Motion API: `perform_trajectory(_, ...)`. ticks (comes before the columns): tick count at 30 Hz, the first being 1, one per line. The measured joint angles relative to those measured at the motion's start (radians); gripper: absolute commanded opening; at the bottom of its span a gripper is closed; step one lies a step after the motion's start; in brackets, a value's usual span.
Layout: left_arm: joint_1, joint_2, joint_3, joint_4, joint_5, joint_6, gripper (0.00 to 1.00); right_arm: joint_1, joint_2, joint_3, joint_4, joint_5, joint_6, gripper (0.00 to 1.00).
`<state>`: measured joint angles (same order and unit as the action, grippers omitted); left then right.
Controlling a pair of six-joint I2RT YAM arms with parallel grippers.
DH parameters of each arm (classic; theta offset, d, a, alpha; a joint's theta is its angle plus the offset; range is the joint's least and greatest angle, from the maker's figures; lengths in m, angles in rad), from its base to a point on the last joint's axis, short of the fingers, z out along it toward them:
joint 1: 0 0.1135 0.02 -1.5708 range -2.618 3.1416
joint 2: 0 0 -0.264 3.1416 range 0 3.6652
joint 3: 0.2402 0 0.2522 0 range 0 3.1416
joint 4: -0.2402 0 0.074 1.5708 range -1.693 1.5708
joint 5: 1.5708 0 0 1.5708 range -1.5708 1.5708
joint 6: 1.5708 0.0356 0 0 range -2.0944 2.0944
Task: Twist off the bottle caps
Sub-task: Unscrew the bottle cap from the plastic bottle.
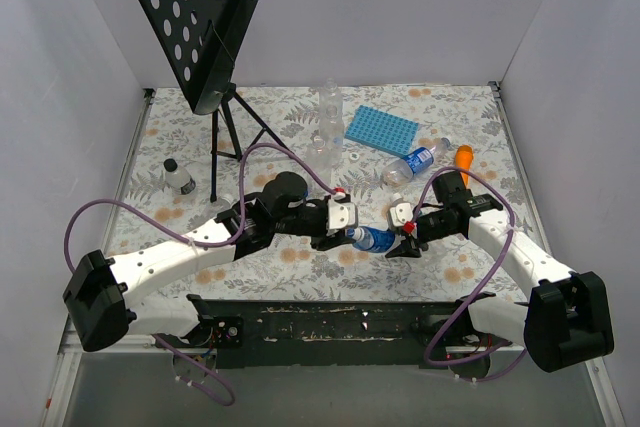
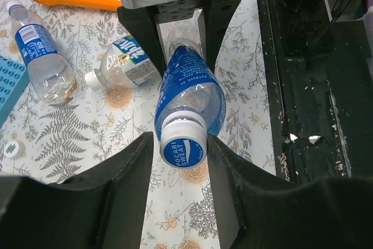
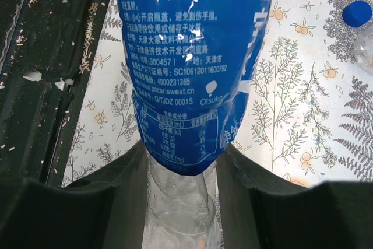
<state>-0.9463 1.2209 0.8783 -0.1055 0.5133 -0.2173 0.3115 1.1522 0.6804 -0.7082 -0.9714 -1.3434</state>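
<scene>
Right gripper clamped the bottle's base; left gripper, at its nine o'clock from above, was about to pinch the cap; twisting was due next.

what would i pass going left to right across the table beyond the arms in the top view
small dark-capped bottle → stand's tripod legs → upright clear bottles → blue tray → lying labelled bottle → orange stick

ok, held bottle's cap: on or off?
On. The white cap sits on the blue bottle, between the left gripper's open fingers; right gripper grips the other end.
</scene>
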Motion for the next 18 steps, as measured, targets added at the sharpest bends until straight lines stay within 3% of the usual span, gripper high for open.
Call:
perform_trajectory(6, 0.000, 0.000, 0.000, -0.007, 0.018, -0.008, 0.48, 0.000, 0.000, 0.000, 0.000, 0.000, 0.000, 0.17)
perform_trajectory(12, 0.000, 0.004, 0.002, -0.008, 0.031, -0.018, 0.46, 0.000, 0.000, 0.000, 0.000, 0.000, 0.000, 0.17)
perform_trajectory(15, 0.000, 0.016, 0.008, -0.010, 0.038, -0.023, 0.40, 0.000, 0.000, 0.000, 0.000, 0.000, 0.000, 0.17)
perform_trajectory(18, 0.000, 0.033, 0.013, -0.014, 0.047, -0.029, 0.22, 0.000, 0.000, 0.000, 0.000, 0.000, 0.000, 0.17)
